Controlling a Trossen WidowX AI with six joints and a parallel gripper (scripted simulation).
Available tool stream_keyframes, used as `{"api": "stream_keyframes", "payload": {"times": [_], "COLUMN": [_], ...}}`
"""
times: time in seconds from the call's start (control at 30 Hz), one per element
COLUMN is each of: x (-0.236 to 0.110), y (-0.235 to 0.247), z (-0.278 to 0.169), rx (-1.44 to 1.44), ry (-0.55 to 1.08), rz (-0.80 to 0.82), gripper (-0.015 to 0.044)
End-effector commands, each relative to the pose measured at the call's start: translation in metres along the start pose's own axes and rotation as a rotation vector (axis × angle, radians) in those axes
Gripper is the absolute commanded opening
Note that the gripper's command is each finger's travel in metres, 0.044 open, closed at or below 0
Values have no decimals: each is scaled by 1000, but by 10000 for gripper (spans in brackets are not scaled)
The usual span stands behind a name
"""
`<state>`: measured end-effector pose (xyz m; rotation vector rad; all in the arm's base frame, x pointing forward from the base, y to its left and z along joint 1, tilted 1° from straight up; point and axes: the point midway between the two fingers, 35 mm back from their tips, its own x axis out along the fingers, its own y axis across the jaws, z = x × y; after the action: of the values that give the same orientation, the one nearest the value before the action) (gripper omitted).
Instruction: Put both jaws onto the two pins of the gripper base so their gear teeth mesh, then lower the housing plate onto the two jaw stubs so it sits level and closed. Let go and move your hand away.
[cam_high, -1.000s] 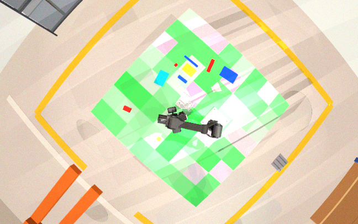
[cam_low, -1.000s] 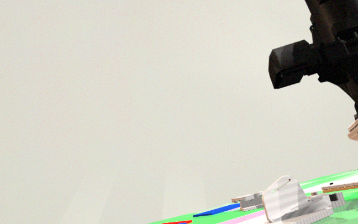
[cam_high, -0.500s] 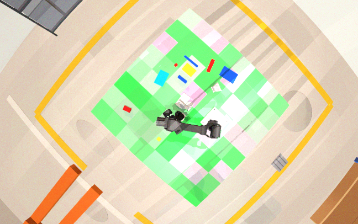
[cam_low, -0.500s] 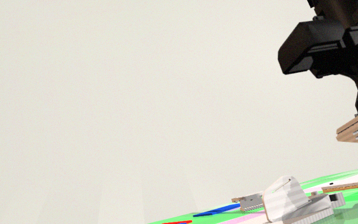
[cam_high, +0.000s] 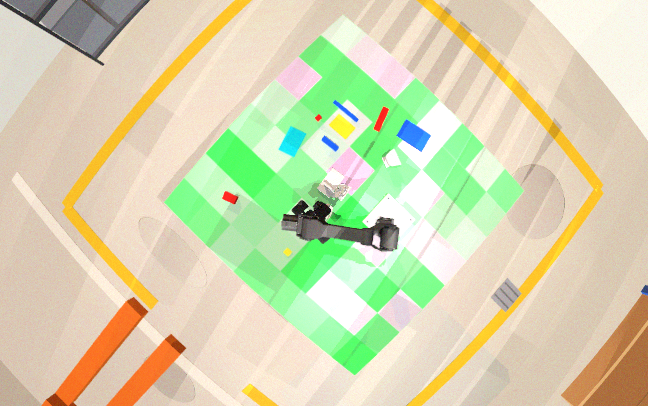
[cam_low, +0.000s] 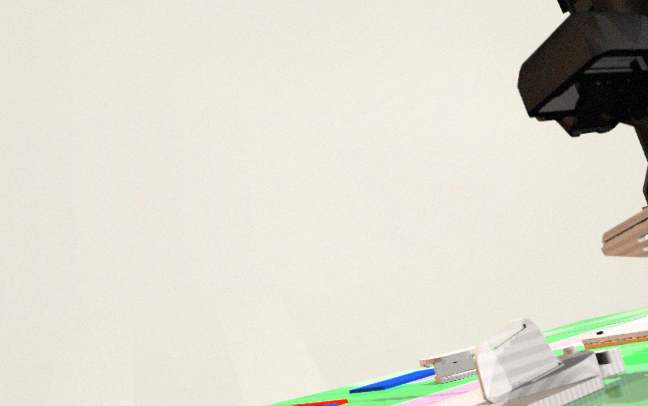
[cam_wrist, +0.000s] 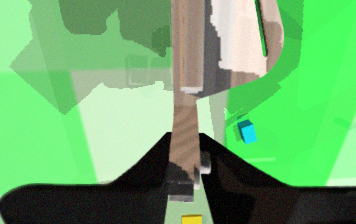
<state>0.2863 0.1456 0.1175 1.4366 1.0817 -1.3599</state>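
My gripper (cam_wrist: 184, 138) is shut on a pale jaw (cam_wrist: 185, 117) (cam_low: 626, 241), held above the mat. Its long bar runs away from the fingertips, and a rounded plate with a slot shows to its right in the wrist view. The white gripper base (cam_low: 575, 382) (cam_high: 333, 176) lies on the mat, with a jaw (cam_low: 517, 360) on it whose slotted plate stands up. The pins and gear teeth cannot be made out. A flat white plate (cam_high: 388, 204) with small dark holes lies beside the arm's foot. A small white channel-shaped piece (cam_high: 391, 159) (cam_low: 454, 367) lies farther off. I cannot tell which is the housing plate.
On the checkered mat (cam_high: 355, 360) lie a blue slab (cam_high: 413, 135), a cyan slab (cam_high: 292, 141), a red bar (cam_high: 381, 119), a yellow square (cam_high: 342, 126) between two blue bars, a red block (cam_high: 230, 197) and a yellow block (cam_high: 287, 252). A cyan block (cam_wrist: 248, 133) shows in the wrist view.
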Motion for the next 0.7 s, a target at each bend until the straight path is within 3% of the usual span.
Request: {"api": "stream_keyframes", "payload": {"times": [0.0, 0.67], "x": [3, 36], "y": [0, 1], "z": [0, -1], "rx": [-9, -9], "ry": [-1, -1], "rz": [0, 0], "gripper": [37, 37]}}
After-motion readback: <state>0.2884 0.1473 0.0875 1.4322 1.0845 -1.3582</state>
